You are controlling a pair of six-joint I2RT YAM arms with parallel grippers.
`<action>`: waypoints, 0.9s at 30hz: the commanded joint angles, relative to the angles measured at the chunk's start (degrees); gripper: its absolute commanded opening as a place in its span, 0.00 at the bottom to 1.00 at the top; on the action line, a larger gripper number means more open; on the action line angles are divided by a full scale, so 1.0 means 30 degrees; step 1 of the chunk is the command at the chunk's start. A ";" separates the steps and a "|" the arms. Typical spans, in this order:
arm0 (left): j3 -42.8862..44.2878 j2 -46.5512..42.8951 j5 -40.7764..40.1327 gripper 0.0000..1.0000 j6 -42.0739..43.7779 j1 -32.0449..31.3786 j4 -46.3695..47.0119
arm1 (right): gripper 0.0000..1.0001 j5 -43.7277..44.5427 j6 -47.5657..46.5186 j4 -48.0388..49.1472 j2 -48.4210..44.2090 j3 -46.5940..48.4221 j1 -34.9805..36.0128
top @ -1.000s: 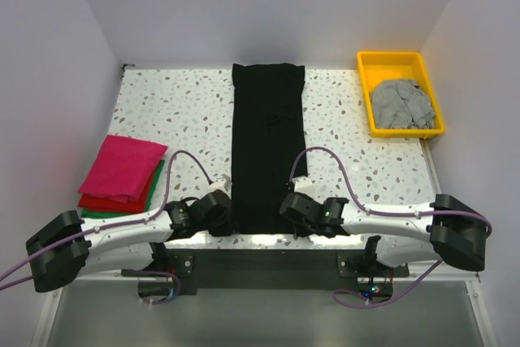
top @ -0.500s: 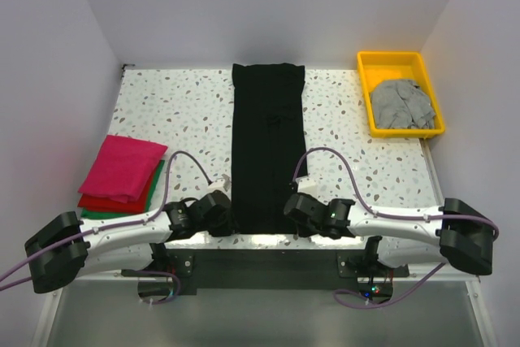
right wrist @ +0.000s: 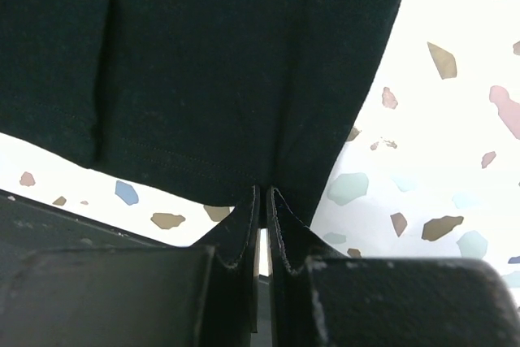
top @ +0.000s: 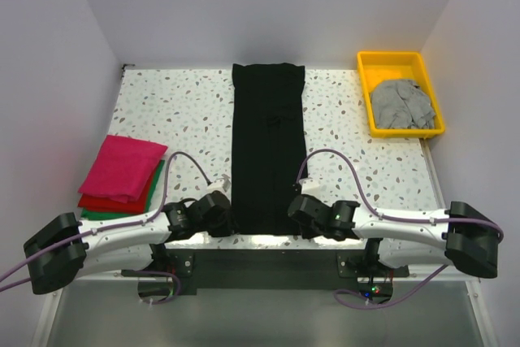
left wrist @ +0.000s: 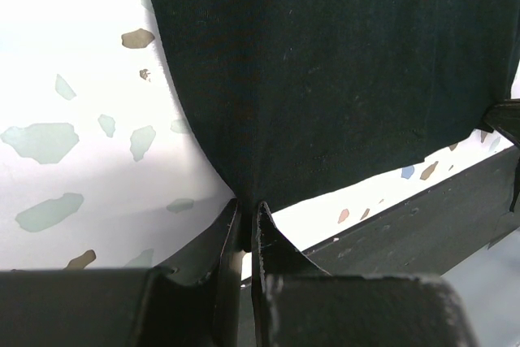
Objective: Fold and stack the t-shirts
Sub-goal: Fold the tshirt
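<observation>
**A:** Where is the black shirt (top: 268,148) found?

**B:** It is laid flat as a long narrow strip down the middle of the table (top: 179,111). It runs from the far edge to the near edge, where its hem lies.

**A:** How are the left jaws seen?

**B:** They are clenched on the near left corner of the black shirt. In the left wrist view the cloth is pinched between the two fingers (left wrist: 215,249), with hardly any gap left.

**A:** And the right jaws?

**B:** They are clenched on the near right corner of the black shirt. In the right wrist view the hem is drawn down into the slit between the fingers (right wrist: 236,233).

**A:** How are the arms placed?

**B:** Both are stretched low along the near edge. The left arm (top: 122,233) is brought in from the left of the black shirt and the right arm (top: 398,221) from its right.

**A:** What is seen to the left of the black shirt?

**B:** A stack of three folded shirts is set well apart from it, level with its near half. The magenta shirt (top: 123,166) is on top and the red shirt (top: 122,203) is under it. The green shirt (top: 158,175) is at the bottom, with only its edges shown.

**A:** And to the right?

**B:** A yellow tray (top: 390,56) is set apart from the black shirt, level with its far end. The grey shirt (top: 400,105) is left crumpled inside it.
</observation>
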 commanded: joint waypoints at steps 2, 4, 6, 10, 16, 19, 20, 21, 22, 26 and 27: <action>-0.0879 0.0056 -0.0245 0.00 0.0039 -0.0145 -0.1991 | 0.05 0.0511 0.0305 -0.1093 -0.0423 0.0085 0.0029; -0.0879 -0.0090 -0.0245 0.00 -0.0019 -0.0145 -0.2079 | 0.05 0.0629 0.0334 -0.1504 -0.0656 -0.0001 0.0058; -0.0908 -0.0236 -0.0245 0.00 -0.0020 -0.0145 -0.2108 | 0.05 0.0600 0.0363 -0.1679 -0.0862 -0.0090 0.0029; -0.0879 -0.0295 -0.0216 0.00 -0.0049 -0.0145 -0.2138 | 0.05 0.0601 0.0509 -0.2032 -0.1359 -0.0265 0.0029; -0.0879 -0.0324 -0.0099 0.00 -0.0049 -0.0145 -0.2050 | 0.07 0.0366 0.0539 -0.1710 -0.1186 -0.0354 0.0058; -0.0850 -0.0500 0.0135 0.00 -0.0078 -0.0174 -0.2137 | 0.24 0.0133 0.0743 -0.1680 -0.1389 -0.0383 0.0029; -0.0820 -0.0703 0.0223 0.00 -0.0078 -0.0145 -0.2312 | 0.31 0.0016 0.0802 -0.1768 -0.1970 -0.0383 0.0058; -0.0762 -0.0850 0.0369 0.00 -0.0078 -0.0145 -0.2458 | 0.42 0.0072 0.0948 -0.2030 -0.2382 -0.0383 0.0058; -0.0587 -0.1026 0.0457 0.00 -0.0078 -0.0145 -0.2663 | 0.47 0.0160 0.1094 -0.2293 -0.2763 -0.0383 0.0058; 0.0145 -0.2750 0.0313 0.09 -0.0020 -0.0145 -0.4883 | 0.55 0.1126 0.2031 -0.4431 -0.5486 -0.0412 0.0029; 0.0263 -0.3075 0.0196 0.13 0.0009 -0.0145 -0.5210 | 0.55 0.1273 0.2439 -0.4870 -0.6507 -0.0529 0.0058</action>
